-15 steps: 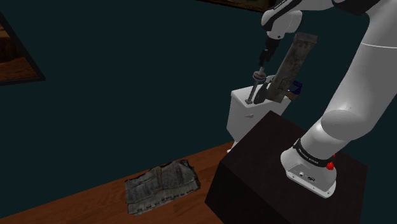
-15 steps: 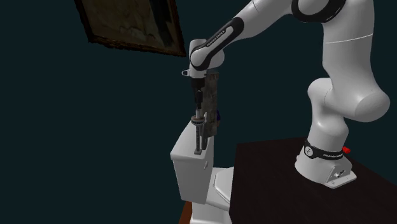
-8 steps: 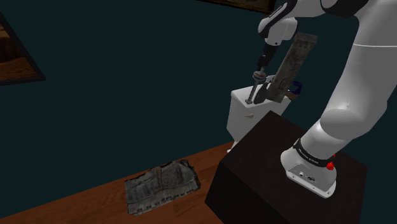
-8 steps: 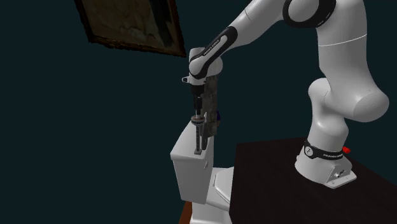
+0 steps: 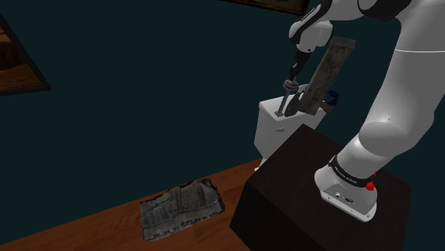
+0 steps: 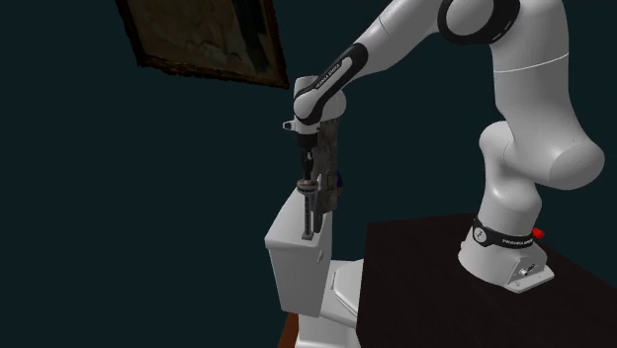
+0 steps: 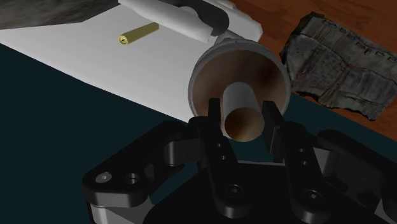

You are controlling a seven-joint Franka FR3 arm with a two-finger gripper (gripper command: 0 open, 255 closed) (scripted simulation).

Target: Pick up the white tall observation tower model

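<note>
1. Here, looking along the wrist view, you see the gripper [image 7: 243,118] closed to a narrow gap, its black fingers [image 7: 212,125] clasping the top shaft of the observation tower model [image 7: 240,77] from both sides.
2. The tower reads pale grey with brown-tinted faces: a stubby cylinder sits between the fingers, and a wider round deck lies just beyond it.
3. From the shoulder view, you find the gripper [image 5: 292,75] pointing down onto the tower [image 5: 287,98], which stands slim and nearly upright with its foot at the top of a white toilet tank [image 5: 274,135]. You cannot tell whether the foot touches the lid.
4. The second exterior view gives you the same: gripper [image 6: 308,161] above, tower [image 6: 309,206] below it, and the tank [image 6: 297,259] under both.
5. Just beside the tower, on the side toward the arm, a tall brown weathered slab [image 5: 329,70] stands on the tank, leaning slightly; you see it behind the tower in the second exterior view [image 6: 329,163].
6. On the tank lid [image 7: 89,60], apart from the tower, lies a small yellow-green cylinder [image 7: 138,33].
7. Farther out, a crumpled grey cloth [image 5: 180,209] lies on the wooden floor [image 5: 85,229], also visible past the tower's deck in the wrist view [image 7: 337,67].
8. The dark stand [image 5: 285,203] sits next to the toilet, and a framed picture [image 6: 203,40] hangs on the dark wall above.
</note>
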